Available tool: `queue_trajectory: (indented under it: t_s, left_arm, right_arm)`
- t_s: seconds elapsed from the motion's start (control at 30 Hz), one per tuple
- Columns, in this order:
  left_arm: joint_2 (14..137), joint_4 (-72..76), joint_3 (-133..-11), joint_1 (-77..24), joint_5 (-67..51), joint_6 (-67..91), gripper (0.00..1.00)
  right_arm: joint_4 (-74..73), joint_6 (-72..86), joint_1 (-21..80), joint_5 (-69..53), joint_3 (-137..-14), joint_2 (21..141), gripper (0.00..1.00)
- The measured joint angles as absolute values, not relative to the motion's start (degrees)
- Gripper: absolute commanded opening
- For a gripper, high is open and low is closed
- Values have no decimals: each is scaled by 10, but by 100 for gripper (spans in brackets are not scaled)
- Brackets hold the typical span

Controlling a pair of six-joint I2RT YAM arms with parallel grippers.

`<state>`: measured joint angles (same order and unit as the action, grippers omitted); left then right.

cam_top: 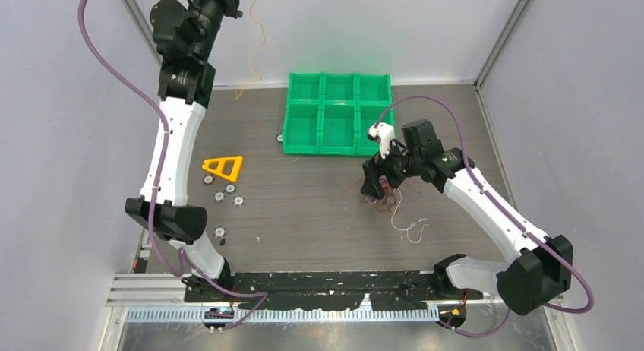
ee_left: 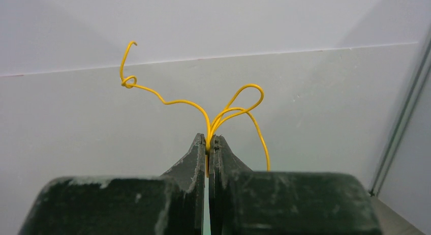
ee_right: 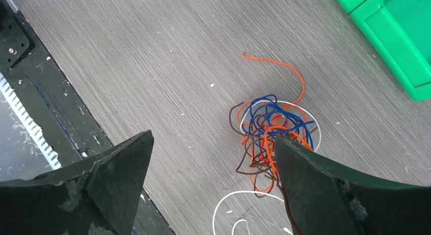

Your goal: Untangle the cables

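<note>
a grey wood-grain tabletop (cam_top: 319,214) sits inside pale walls, with the arm bases at its near edge. the left tool (ee_left: 207,143) is high against the back wall, its jaws pressed together on a yellow cable (ee_left: 173,101). this cable loops and curls free above the grip, clear of everything else. the other cables form a tangle (ee_right: 269,128) of blue, orange, brown and white strands, lying on the tabletop near the front right corner of the green tray (cam_top: 338,112). the right tool (ee_right: 212,141) hovers over the tangle with its jaws spread wide and nothing between them. one finger stands at the tangle's edge, the other well off to the side.

step in hand, as judged: put the yellow cable aside, then pick the next strand out of the tangle.
- select a strand with a free end, such as the orange cable (ee_right: 277,61) arcing toward the tray, or the white loop (ee_right: 244,192) on the near side.
- centre the jaws on that strand alone and close low.
- draw away slowly, so the knot loosens rather than tightens.
- before all this, set the yellow cable down well apart from the tangle.

obstructions: the tray wall lies near the tangle on the far side. a yellow triangular piece (cam_top: 224,167) and small round discs (cam_top: 225,196) lie to the left, well apart from the work.
</note>
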<state>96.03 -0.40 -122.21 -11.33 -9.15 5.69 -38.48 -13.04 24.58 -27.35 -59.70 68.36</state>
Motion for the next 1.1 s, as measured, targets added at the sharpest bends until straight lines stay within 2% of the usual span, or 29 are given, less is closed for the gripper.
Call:
queue_trajectory:
  t_s: [0.2, 0.43, 0.7, 0.93, 1.1]
  left_arm:
    - [1023, 72, -1249, -114, -76, 42, 0]
    - [1127, 117, -1340, -114, -77, 41, 0]
    - [1214, 186, -1373, -124, -78, 38, 0]
    - [1264, 213, -1366, -130, -80, 10, 0]
    - [1263, 240, -1277, -131, -84, -20, 0]
  right_arm:
    - [-373, -115, 246, -281, -597, 700, 95]
    - [-364, -109, 246, -285, -595, 702, 95]
    - [-362, -106, 244, -290, -589, 711, 95]
    - [-362, -106, 239, -299, -589, 726, 95]
    - [-362, -107, 235, -302, -589, 737, 95]
